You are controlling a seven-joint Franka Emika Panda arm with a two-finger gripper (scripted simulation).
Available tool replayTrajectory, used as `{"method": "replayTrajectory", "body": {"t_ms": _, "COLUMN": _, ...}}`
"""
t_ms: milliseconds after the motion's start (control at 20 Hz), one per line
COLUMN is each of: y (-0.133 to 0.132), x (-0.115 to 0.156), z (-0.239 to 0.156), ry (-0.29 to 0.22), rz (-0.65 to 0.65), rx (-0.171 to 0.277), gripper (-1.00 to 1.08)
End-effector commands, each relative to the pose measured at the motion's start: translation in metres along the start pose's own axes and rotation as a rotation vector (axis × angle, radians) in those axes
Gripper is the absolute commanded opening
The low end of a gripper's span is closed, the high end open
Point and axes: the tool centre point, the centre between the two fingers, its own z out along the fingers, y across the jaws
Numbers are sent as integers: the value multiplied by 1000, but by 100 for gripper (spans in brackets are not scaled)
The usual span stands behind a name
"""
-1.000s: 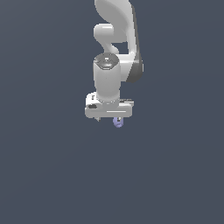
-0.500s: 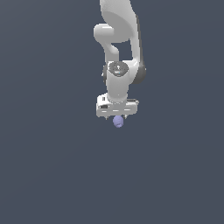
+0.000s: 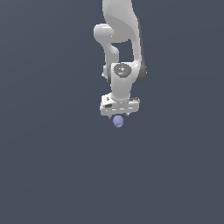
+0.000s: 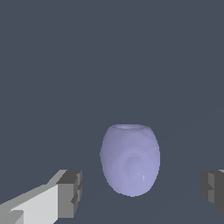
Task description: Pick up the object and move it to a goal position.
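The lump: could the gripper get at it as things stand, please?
Probably yes: the lump sits between the open gripper's fingers, gaps on both sides, nothing in between.

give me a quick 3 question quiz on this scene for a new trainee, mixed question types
1. True or false: the gripper is clamped shut on the lavender object.
2. Multiple choice: in the wrist view, the lavender object sits
A. between the two fingertips, with a gap on each side
B. outside both fingertips
C. pressed against one fingertip
3. Short answer: in the exterior view, where is the lavender object relative to the gripper?

Key
1. False: the fingers are spread and touch nothing.
2. A
3. Just below it, roughly centred under the hand.
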Motion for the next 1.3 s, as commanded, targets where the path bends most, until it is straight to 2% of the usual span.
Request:
{"method": "replayTrajectory", "body": {"t_ms": 0, "y": 0, "x": 0, "z": 0, "ry": 0, "rz": 0, "rx": 0, "gripper": 100}}
{"method": "replayTrajectory", "body": {"t_ms": 900, "y": -1, "x": -2, "z": 51, "ry": 0, "rz": -2, "rx": 0, "gripper": 100}}
{"method": "replayTrajectory", "body": {"t_ms": 950, "y": -1, "x": -2, "z": 51, "ry": 0, "rz": -2, "rx": 0, "gripper": -100}}
{"method": "replayTrajectory", "body": {"t_ms": 1250, "y": -1, "x": -2, "z": 51, "ry": 0, "rz": -2, "rx": 0, "gripper": -100}}
